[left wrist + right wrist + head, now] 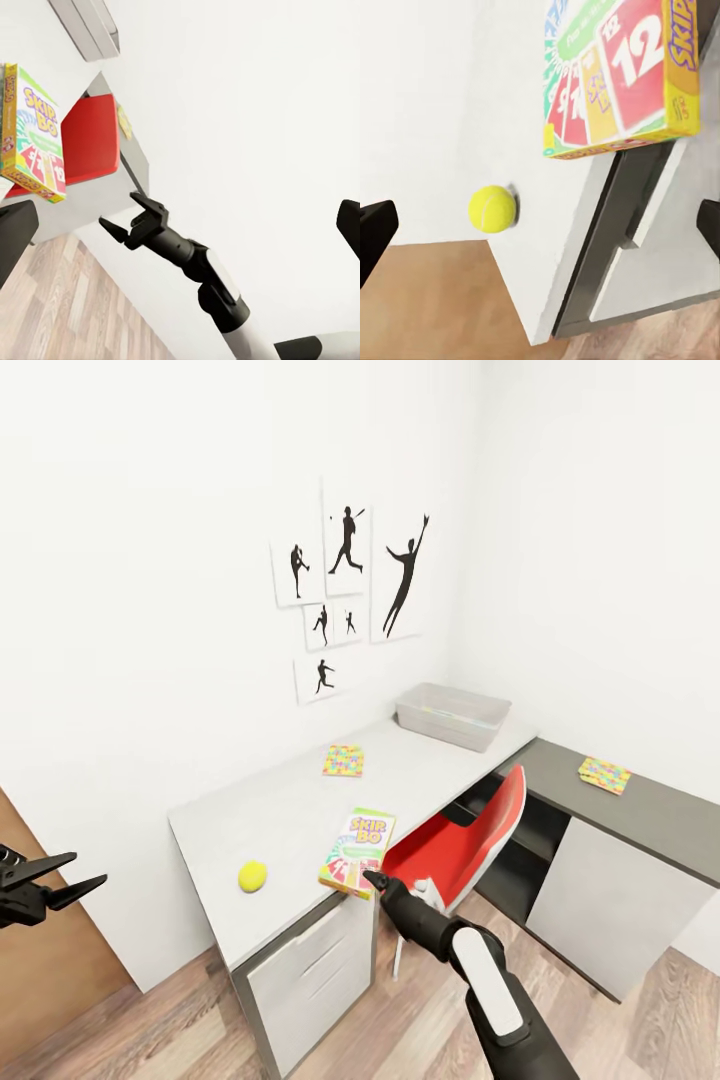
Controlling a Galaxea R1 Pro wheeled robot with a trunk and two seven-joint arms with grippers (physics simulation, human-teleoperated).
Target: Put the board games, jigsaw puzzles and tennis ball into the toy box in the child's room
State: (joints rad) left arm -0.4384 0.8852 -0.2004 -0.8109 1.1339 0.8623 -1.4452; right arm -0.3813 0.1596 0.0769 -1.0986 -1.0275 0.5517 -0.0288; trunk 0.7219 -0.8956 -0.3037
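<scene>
Left gripper spread open, off past the table's left end. Tennis ball near the front edge. SKIP-BO box overhanging that edge, right gripper open just below it. Puzzle mid-table, toy box at the back corner, second puzzle on the cabinet.

Matt grey table, wood-plank floor, fuzzy tennis ball
</scene>
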